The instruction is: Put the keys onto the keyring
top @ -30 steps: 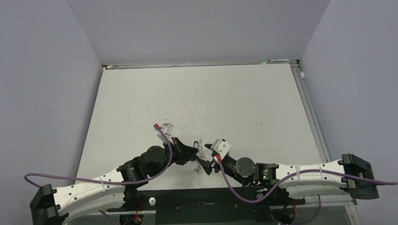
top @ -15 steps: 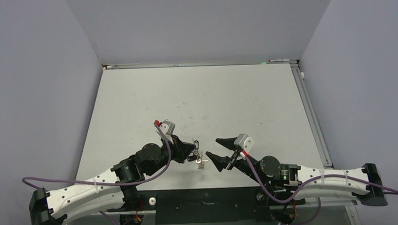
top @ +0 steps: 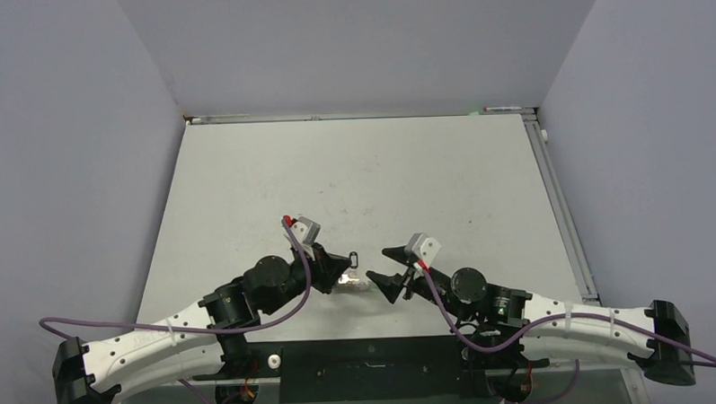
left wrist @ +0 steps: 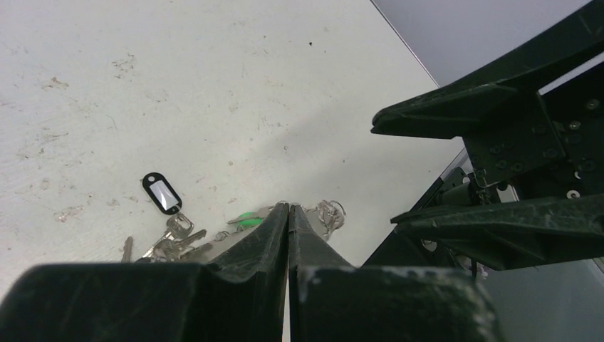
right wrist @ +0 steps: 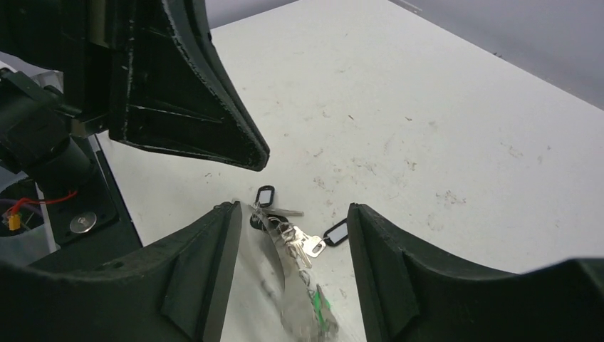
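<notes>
The keys lie in a small bunch on the white table with two black tags among them. The keyring is separate from them, with its short chain, pale curved strap and green piece; it looks blurred here. My right gripper is open and the bunch lies well below its fingers; the strap's end is at the left fingertip. My left gripper is shut, with nothing visibly between its tips, high over the keys. From above, both grippers face each other over the bunch.
The left gripper's black fingers loom close at the upper left of the right wrist view. The table's near edge and the black base plate lie just in front of the keys. Grey walls enclose the table on three sides.
A second ago my right gripper was against the left one at the keys. It drew back to the right, then came partway left. The keyring is now lower.
</notes>
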You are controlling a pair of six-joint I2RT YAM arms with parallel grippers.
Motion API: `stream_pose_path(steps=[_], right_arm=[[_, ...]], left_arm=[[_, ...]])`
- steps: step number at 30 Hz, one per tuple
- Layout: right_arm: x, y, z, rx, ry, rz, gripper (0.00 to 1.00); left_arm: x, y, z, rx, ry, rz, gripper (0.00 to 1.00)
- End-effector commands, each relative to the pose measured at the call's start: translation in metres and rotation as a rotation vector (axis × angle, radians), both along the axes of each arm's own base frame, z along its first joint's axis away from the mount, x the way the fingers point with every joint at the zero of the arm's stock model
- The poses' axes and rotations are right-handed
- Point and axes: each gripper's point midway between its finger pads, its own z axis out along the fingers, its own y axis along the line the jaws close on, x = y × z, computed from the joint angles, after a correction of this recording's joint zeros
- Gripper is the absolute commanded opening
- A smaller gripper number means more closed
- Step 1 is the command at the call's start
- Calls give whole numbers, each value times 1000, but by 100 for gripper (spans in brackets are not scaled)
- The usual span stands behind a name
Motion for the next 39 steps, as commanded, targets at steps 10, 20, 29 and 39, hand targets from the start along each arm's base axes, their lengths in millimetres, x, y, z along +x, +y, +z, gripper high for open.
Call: stream_pose_path(steps=[10, 20, 29, 39], right_arm=[[22, 11, -23, -7, 128, -40, 80], [38, -75, -92, -76, 577, -645, 73], [-40, -68, -139, -159, 881, -472, 45], [-67, -68, -171, -224, 941, -481, 45]], left_arm=[[1, 3, -3, -32, -3, 22, 0], [-3, 13, -56, 128, 74, 33, 56], [2, 2, -57, 138, 56, 25, 63], [0, 6, -57, 143, 55, 25, 61]])
